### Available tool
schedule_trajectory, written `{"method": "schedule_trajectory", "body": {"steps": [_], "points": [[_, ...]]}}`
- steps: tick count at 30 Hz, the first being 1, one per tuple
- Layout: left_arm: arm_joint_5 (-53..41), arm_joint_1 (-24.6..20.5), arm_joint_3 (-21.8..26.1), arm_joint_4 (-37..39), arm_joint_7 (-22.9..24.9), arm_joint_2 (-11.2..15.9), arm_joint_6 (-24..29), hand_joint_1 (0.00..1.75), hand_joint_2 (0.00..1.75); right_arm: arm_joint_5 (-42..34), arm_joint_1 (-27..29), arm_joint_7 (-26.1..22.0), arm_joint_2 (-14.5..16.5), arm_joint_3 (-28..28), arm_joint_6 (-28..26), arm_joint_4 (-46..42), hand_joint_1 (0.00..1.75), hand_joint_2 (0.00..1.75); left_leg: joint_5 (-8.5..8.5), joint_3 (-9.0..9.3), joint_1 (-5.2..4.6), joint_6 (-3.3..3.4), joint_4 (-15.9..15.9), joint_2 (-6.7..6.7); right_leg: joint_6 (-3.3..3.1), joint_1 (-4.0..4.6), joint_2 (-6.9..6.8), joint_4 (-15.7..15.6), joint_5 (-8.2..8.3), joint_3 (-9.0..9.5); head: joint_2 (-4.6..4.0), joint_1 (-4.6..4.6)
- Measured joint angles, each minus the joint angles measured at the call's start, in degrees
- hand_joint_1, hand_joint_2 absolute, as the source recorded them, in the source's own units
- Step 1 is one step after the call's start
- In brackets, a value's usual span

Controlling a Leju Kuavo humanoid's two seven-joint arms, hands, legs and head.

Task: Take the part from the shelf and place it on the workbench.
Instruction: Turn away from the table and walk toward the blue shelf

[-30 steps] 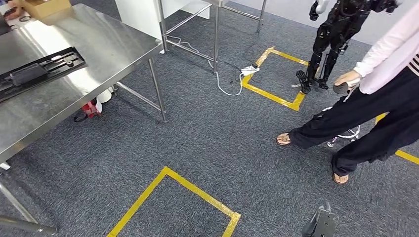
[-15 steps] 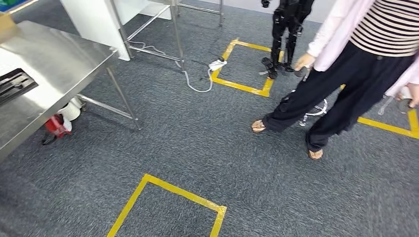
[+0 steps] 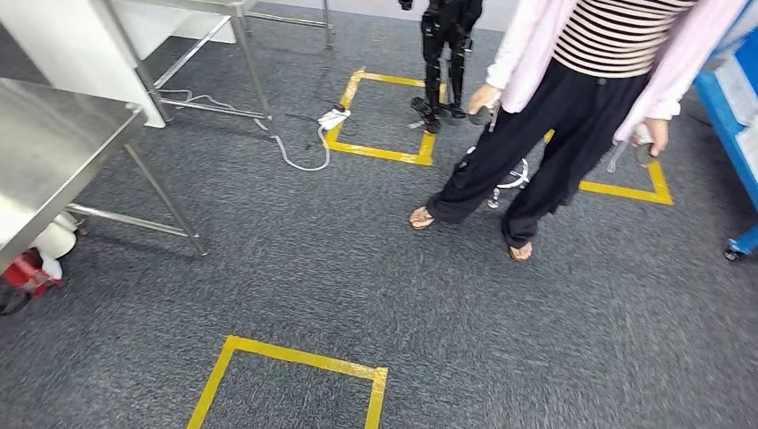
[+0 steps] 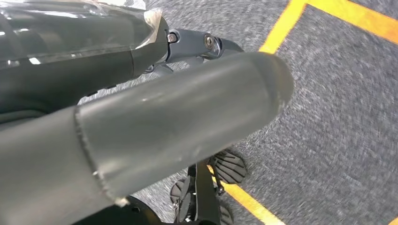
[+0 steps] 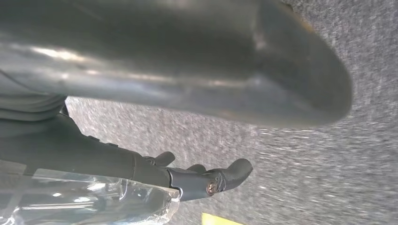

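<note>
The steel workbench [image 3: 49, 152] shows its corner at the left edge of the head view, with one leg [image 3: 165, 201] on the grey carpet. A blue rack [image 3: 737, 98] stands at the far right edge; I cannot tell what lies on it. My left hand [image 4: 178, 117] hangs above the carpet, its thick grey thumb across the left wrist view and its dark fingers [image 4: 206, 43] stretched out with nothing in them. My right hand [image 5: 187, 70] hangs the same way, its fingers [image 5: 213, 180] loose and holding nothing.
A person [image 3: 581, 107] in a striped top and black trousers stands ahead, a small dark object in each hand. Behind them stands a small black robot [image 3: 444, 54]. Yellow tape squares [image 3: 295, 362] mark the carpet. A white cable [image 3: 299, 161] runs by the frame legs. A red object [image 3: 22, 273] lies under the bench.
The camera has turned to the right: the workbench and its black tray slid off to the left, the person moved toward the middle, and the blue rack came in at the right edge.
</note>
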Motion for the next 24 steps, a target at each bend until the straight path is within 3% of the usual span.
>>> {"method": "schedule_trajectory", "body": {"steps": [2,3,5,6,8,9,11,13,15,16,17,18,19,20,22,24], "points": [[0.0,0.1,0.1,0.0,0.0,0.0,0.1,0.0,0.0,-0.3,0.1,0.2,0.0,0.4,0.0,0.1,0.0,0.0,-0.05,-0.06,-0.05,0.05,0.0,1.87,0.37,-0.17,-0.75,5.2,-1.7,-2.39,0.0,0.04],[0.0,0.0,0.2,0.0,0.0,0.0,0.2,0.0,0.0,-0.5,0.2,0.4,0.0,0.5,0.0,0.2,0.0,0.0,-0.08,-0.07,-0.05,0.03,0.0,2.7,0.82,-0.25,-0.97,4.9,-1.38,-1.98,0.0,0.08],[0.0,0.0,0.2,0.0,0.1,-0.1,0.5,0.0,0.0,-0.8,0.3,0.6,-0.2,0.5,0.0,0.2,0.0,0.0,-0.17,0.04,-0.03,-0.16,0.1,4.11,1.78,-0.49,-2.16,-1.6,0.88,2.07,0.0,0.1],[0.0,0.0,0.3,0.0,0.2,-0.1,0.6,0.0,0.0,-0.9,0.2,0.6,-0.2,0.5,0.0,0.2,0.0,0.0,-0.34,0.12,-0.2,-0.45,0.2,4.72,1.97,-0.4,-3.44,-5.7,2.02,4.56,0.0,0.18],[-0.3,-0.1,0.3,0.0,0.3,-0.1,0.7,0.0,0.0,-1.1,-0.1,0.6,-0.3,0.5,0.1,0.2,0.0,0.0,-0.63,0.38,-0.54,-1.15,0.3,5.79,1.51,-0.1,-5.11,-10.6,3.34,7.41,0.0,0.11],[-0.4,-0.1,0.3,0.0,0.3,-0.1,0.8,0.0,0.0,-1.3,-0.1,0.4,-0.3,0.5,0.3,0.2,0.0,0.0,-0.73,0.53,-0.65,-1.52,0.3,6.32,1.11,0.16,-5.15,-11.2,3.54,7.56,0.0,0.03],[-0.5,-0.4,0.3,0.0,0.2,-0.2,0.9,0.0,0.0,-2.2,0.0,-0.1,-0.3,0.5,1.0,0.2,0.0,0.0,-1.02,0.8,-0.31,-2.18,0.4,6.84,0.3,-0.07,-3.98,-11.2,3.78,7.38,0.0,-0.2],[-0.5,-0.6,0.3,0.0,0.2,-0.2,1.0,0.0,0.0,-3.3,0.1,-0.9,-0.4,0.2,1.7,0.2,0.0,0.0,-3.24,-0.2,0.1,-2.74,3.2,4.8,-0.7,-0.5,-2.96,-11.4,4.07,7.53,0.0,-0.31],[-0.5,-0.5,0.3,0.0,0.2,-0.2,1.1,0.0,0.0,-4.1,-0.1,-1.5,-0.3,0.0,2.2,0.2,0.0,0.0,-7.47,-3.44,0.24,-2.93,10.4,1.83,-1.52,-0.43,-1.89,-11.4,4.31,7.39,0.0,-0.45],[-0.5,-0.4,0.3,0.0,0.2,-0.2,1.1,0.0,0.0,-4.5,-0.2,-1.8,-0.2,-0.2,2.3,0.2,0.0,0.0,-9.24,-5.31,0.24,-2.93,14.4,1.1,-1.72,-0.28,-1.31,-11.4,4.37,7.27,0.0,-0.48],[-0.5,-0.3,0.3,0.0,0.3,-0.2,1.2,0.0,0.0,-4.8,-0.2,-2.0,-0.2,-0.5,2.5,0.2,0.0,0.0,-9.95,-6.62,0.25,-2.91,17.0,0.81,-1.77,-0.18,-0.63,-11.4,4.41,7.2,0.0,-0.48],[-0.5,-0.3,0.3,0.0,0.4,-0.2,1.3,0.0,0.0,-5.1,-0.1,-2.4,-0.2,-0.7,2.7,0.2,0.0,0.0,-9.47,-6.98,0.26,-2.86,17.5,0.7,-1.77,-0.12,0.03,-11.4,4.42,7.2,0.0,-0.47],[-0.5,-0.2,0.3,0.0,0.5,-0.2,1.3,0.0,0.0,-5.5,-0.1,-2.8,-0.2,-1.0,2.9,0.2,0.0,0.0,-7.93,-6.3,0.31,-2.78,15.9,0.58,-1.74,-0.11,0.73,-11.3,4.44,7.24,0.0,-0.48],[-0.5,-0.2,0.3,0.0,0.6,-0.2,1.4,0.0,0.0,-5.8,-0.1,-3.2,-0.1,-1.3,3.1,0.2,0.0,0.0,-5.73,-4.76,0.41,-2.71,12.6,0.14,-1.69,-0.12,1.42,-11.3,4.46,7.3,0.0,-0.49],[-0.4,-0.2,0.3,0.0,0.8,-0.2,1.4,0.0,0.0,-6.5,-0.3,-4.2,0.0,-1.8,3.3,0.2,0.0,0.0,-2.28,-1.54,0.69,-2.56,5.3,-2.1,-1.44,0.08,2.65,-10.9,4.48,7.12,0.0,-0.47],[0.0,-0.3,0.5,0.0,0.9,-0.2,1.4,0.0,0.0,-7.0,-0.5,-5.0,0.1,-2.4,3.5,0.2,0.0,0.0,-1.49,-0.34,0.58,-2.32,2.1,-3.43,-0.8,0.31,3.72,-10.6,4.66,6.38,0.0,-0.41]]}}
